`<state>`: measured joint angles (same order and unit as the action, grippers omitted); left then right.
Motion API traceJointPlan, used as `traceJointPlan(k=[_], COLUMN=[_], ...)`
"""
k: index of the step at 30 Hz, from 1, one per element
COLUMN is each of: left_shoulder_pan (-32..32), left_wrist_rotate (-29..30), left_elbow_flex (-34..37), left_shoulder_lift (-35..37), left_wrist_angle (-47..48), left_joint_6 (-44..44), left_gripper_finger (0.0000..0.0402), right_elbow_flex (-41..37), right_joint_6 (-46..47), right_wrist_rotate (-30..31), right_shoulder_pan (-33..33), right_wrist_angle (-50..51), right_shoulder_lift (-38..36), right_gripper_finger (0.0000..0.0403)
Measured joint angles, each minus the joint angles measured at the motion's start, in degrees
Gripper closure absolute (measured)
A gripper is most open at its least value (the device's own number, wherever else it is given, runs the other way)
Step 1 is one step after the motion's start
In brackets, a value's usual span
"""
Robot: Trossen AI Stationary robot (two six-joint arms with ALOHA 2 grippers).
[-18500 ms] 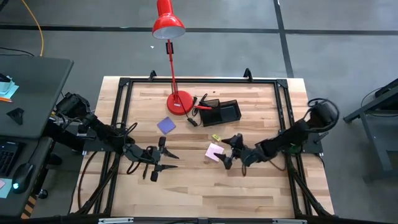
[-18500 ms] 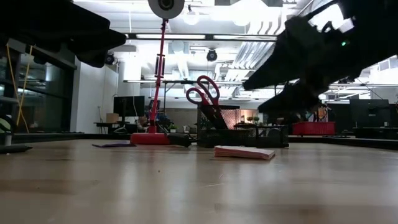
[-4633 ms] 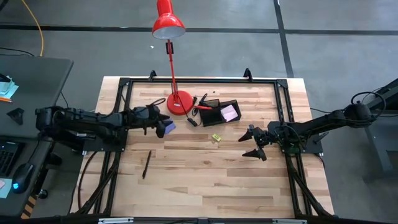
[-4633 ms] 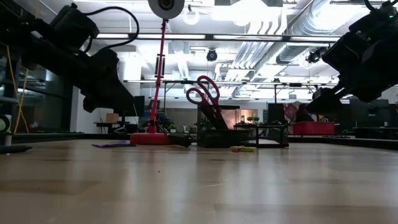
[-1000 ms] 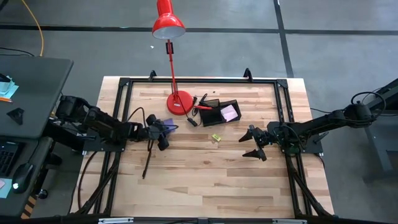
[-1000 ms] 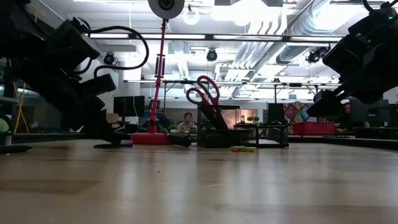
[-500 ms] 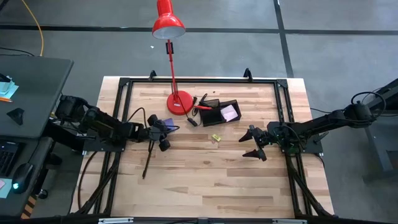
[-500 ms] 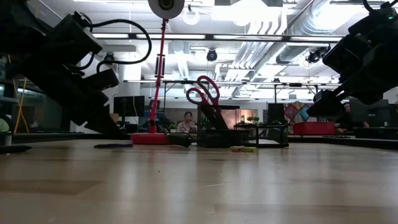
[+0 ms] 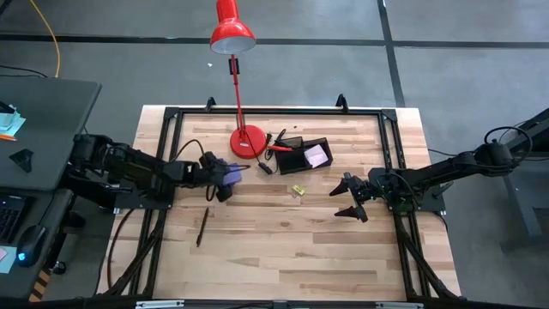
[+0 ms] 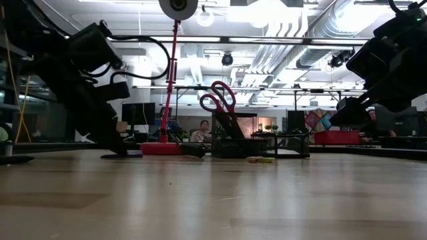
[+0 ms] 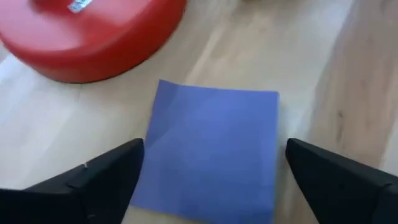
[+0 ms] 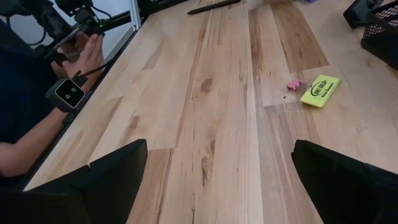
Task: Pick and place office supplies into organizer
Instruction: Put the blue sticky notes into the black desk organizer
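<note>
Purple-blue pad [image 11: 211, 149], red lamp base [image 11: 87, 34], yellow piece [image 12: 320, 91], pale wood table [image 12: 205, 124].

Open counter [image 9: 283, 249] across the whole near half, crossed only by one dark pen [image 9: 202, 227] on the left. Crowded far middle: lamp base [image 9: 247, 142] just beside the organizer [image 9: 302, 155], scissors [image 10: 217, 99] sticking up from it, lamp stem rising above. Purple-blue pad [image 11: 211, 149] lying flat close to the lamp base. Small yellow piece [image 12: 320, 90] lying alone between organizer and right gripper [image 9: 352, 199].
</note>
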<state>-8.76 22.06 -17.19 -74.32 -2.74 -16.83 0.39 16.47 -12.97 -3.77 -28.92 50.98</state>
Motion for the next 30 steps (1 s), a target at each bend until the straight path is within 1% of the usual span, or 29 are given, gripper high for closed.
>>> traceJointPlan(k=[1, 5, 8, 10, 12, 17, 20, 24, 30], left_shoulder_pan=[0.0, -1.0, -1.8, -2.4, -3.6, -7.4, -8.9, -9.0, -9.0], left_wrist_rotate=[0.0, 0.1, -1.0, -1.9, -4.2, -12.6, -15.9, -16.0, -15.3], left_elbow_flex=[0.0, -0.2, -0.2, -0.2, -0.1, 0.1, 0.1, 0.1, 0.0], left_shoulder_lift=[0.0, 0.1, 0.3, 0.6, 1.3, 4.0, 5.4, 5.8, 5.8], left_wrist_angle=[0.5, 2.2, 2.3, 2.3, 2.3, 3.4, 2.9, 3.0, 4.3], left_joint_6=[0.1, 1.5, 4.2, 6.9, 9.2, 9.5, 9.7, 10.1, 10.6], left_gripper_finger=[0.0012, 0.0046, 0.0055, 0.005, 0.004, 0.0008, 0.0006, 0.001, 0.0003], right_elbow_flex=[0.0, 0.0, 0.0, 0.0, 0.0, 0.0, 0.0, 0.0, 0.0], right_joint_6=[0.0, 0.0, 0.0, 0.0, 0.0, 0.0, 0.0, 0.0, 0.0], right_wrist_rotate=[0.0, 0.0, 0.0, 0.0, 0.0, 0.0, 0.0, 0.0, 0.0], right_shoulder_pan=[0.0, 0.0, 0.0, 0.0, 0.0, 0.0, 0.0, 0.0, 0.0], right_wrist_angle=[0.0, 0.0, 0.0, 0.0, 0.0, 0.0, 0.0, 0.1, 0.1], right_shoulder_lift=[0.0, 0.0, 0.0, 0.0, 0.0, 0.0, 0.0, 0.0, 0.0], right_gripper_finger=[0.0013, 0.0013, 0.0013, 0.0013, 0.0013, 0.0013, 0.0013, 0.0013, 0.0013])
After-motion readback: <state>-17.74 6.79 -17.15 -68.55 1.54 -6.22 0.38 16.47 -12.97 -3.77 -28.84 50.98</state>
